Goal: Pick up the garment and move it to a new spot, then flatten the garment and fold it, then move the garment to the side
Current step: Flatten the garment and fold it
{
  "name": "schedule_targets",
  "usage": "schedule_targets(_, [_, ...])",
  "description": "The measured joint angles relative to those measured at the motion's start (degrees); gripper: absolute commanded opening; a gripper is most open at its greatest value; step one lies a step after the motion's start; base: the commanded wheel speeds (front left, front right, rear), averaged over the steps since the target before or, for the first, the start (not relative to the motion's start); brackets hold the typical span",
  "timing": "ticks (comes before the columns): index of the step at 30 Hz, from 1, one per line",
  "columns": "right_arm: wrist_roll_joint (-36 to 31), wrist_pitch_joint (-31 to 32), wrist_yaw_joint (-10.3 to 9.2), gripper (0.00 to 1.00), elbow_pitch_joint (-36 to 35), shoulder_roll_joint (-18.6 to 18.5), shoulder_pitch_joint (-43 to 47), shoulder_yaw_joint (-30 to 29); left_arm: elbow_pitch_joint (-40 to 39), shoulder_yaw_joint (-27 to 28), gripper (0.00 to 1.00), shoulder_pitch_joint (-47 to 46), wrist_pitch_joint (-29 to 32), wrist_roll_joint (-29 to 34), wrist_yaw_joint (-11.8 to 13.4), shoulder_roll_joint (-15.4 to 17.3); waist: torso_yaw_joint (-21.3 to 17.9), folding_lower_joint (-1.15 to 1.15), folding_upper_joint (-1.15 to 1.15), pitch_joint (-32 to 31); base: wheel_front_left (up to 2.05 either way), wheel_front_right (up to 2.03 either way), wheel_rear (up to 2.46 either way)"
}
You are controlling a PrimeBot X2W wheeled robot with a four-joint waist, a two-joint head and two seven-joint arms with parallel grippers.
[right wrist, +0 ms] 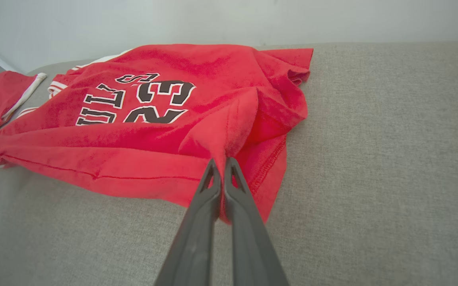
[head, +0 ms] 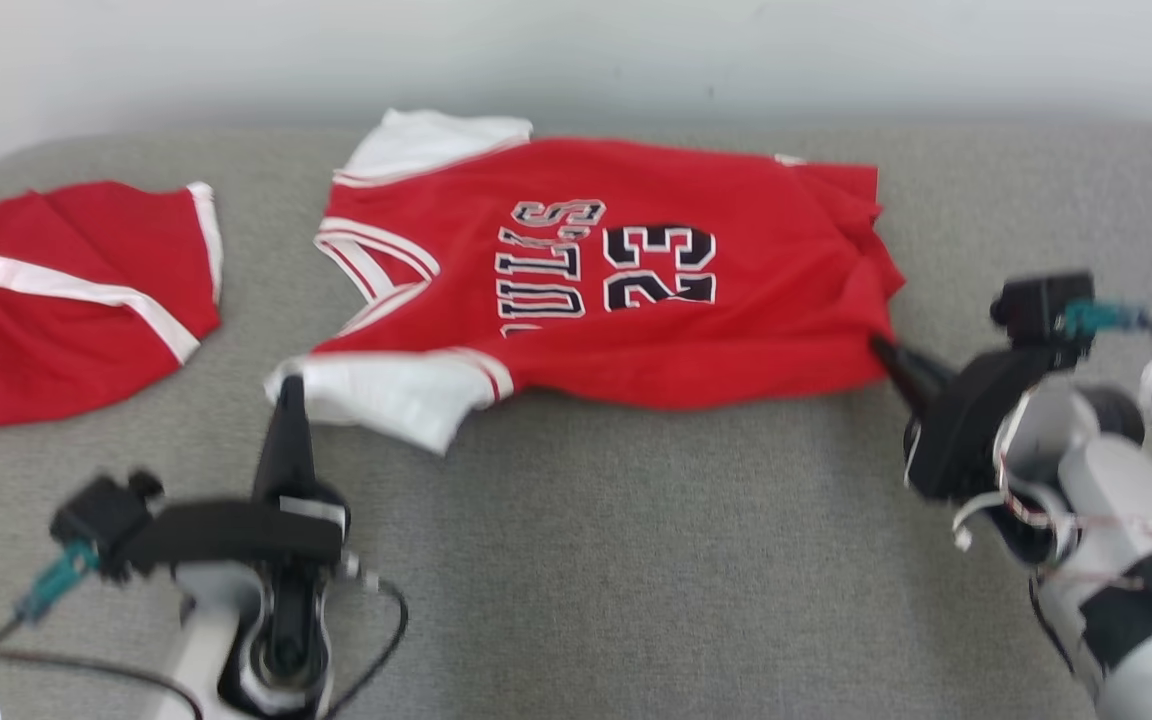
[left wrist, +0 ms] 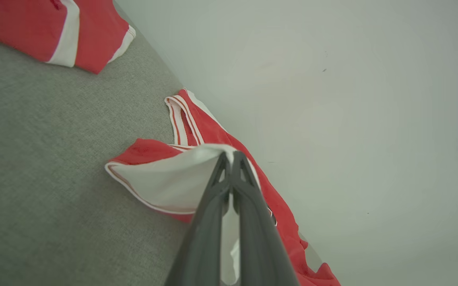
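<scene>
- Pinching the near white sleeve (left wrist: pixel 161 182) of the red jersey (head: pixel 636 290) in the left jaws, closed tight on the cloth's edge.
- Clamping the jersey's hem corner (right wrist: pixel 233 127) in the right jaws, cloth bunching up into a peak between them.
- Lying print-up on the grey padded surface (head: pixel 636 560), close to the wall (head: pixel 576 50), collar toward the robot's left, hem toward its right.
- Sitting well apart at the far left: red shorts (head: pixel 76 290) with white trim.
</scene>
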Motion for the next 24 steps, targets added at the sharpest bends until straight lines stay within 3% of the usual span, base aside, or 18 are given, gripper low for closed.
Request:
schedule_targets(10, [2.64,-0.08,0.01,0.00,-3.87,-4.39,13.78,3.69,0.57,-1.68,0.00,11.77,0.02,-0.91,-1.47,1.30,1.69,0.00,-0.01,-6.97,0.00,0.00,0.00])
schedule_targets(24, [2.77,1.01,0.10,0.00,-8.81,-9.18,26.49,3.56,-2.70,-4.10,0.00,25.61,0.76,-2.36,-0.97,1.36,2.00,0.00,-0.01,-14.50,0.00,0.00,0.00])
